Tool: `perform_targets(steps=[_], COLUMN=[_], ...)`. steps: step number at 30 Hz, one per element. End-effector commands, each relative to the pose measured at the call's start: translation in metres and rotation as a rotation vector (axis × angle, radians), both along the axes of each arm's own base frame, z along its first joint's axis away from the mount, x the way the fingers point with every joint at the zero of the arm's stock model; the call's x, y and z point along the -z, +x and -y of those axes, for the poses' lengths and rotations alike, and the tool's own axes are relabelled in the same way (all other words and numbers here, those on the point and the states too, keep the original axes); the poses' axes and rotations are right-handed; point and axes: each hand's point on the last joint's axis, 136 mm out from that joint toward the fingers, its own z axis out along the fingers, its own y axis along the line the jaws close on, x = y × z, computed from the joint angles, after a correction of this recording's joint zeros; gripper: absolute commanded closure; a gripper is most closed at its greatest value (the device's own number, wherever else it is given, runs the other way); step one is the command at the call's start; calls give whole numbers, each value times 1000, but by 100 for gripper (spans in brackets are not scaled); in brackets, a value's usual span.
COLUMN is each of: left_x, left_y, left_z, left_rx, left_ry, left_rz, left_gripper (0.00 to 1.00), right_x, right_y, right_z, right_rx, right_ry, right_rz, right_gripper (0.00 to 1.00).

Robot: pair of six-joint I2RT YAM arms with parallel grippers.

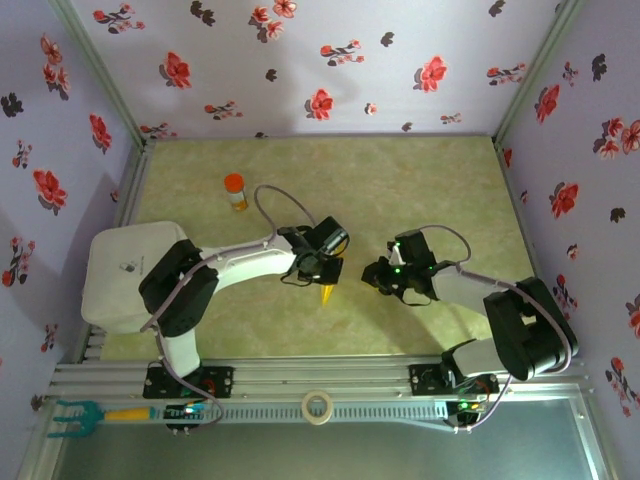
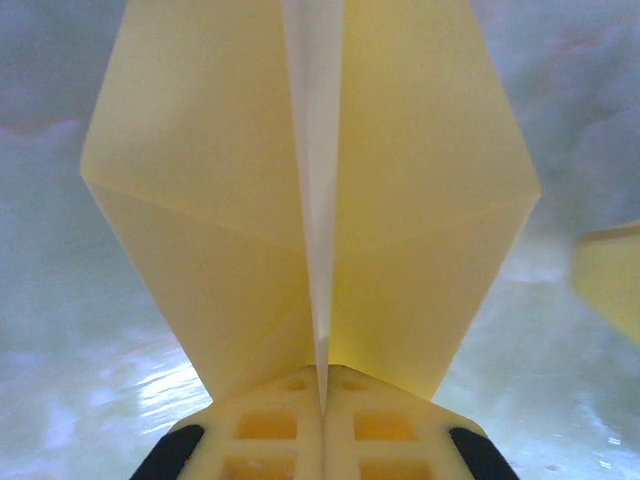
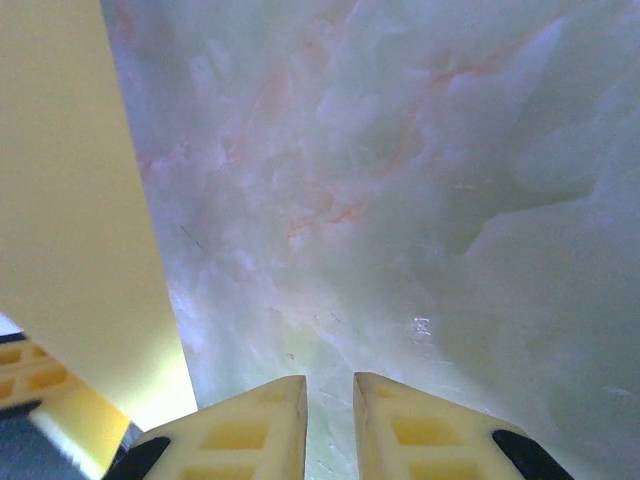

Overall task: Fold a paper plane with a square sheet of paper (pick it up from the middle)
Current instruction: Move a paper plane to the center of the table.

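At centre, the paper plane (image 2: 200,200) is clenched by the left gripper (image 2: 322,390); the right gripper (image 3: 330,400), parted and empty, is probably needed next for wing creasing.

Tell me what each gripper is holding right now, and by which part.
The left gripper pinches the folded yellow paper sheet at its centre crease; the right gripper holds nothing.
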Motion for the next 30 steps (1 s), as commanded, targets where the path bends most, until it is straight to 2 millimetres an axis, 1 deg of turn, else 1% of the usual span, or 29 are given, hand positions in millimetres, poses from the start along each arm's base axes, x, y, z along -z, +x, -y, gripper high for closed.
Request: perform_targets(steps=[1, 8, 16, 21, 26, 30], left_x=[-3, 9, 16, 18, 20, 19], left_y=[6, 6, 6, 5, 5, 4], left_z=[-26, -32, -31, -30, -29, -27], left_rx=[-54, -94, -104, -96, -90, -84], left_ry=[126, 165, 175, 179, 181, 176], left_rz=[42, 29, 13, 9, 0, -2], left_gripper=[98, 98, 97, 94, 91, 90], right_x=[-6, -3, 0, -2, 0, -2], right_y=[4, 4, 4, 5, 4, 5], right_z=[2, 1, 0, -5, -4, -6], right_rx=[13, 17, 20, 13, 14, 10], right_ry=[-13, -11, -3, 29, 24, 38], right_rz=[20, 12, 1, 8, 0, 6], right_gripper=[79, 79, 79, 78, 78, 78])
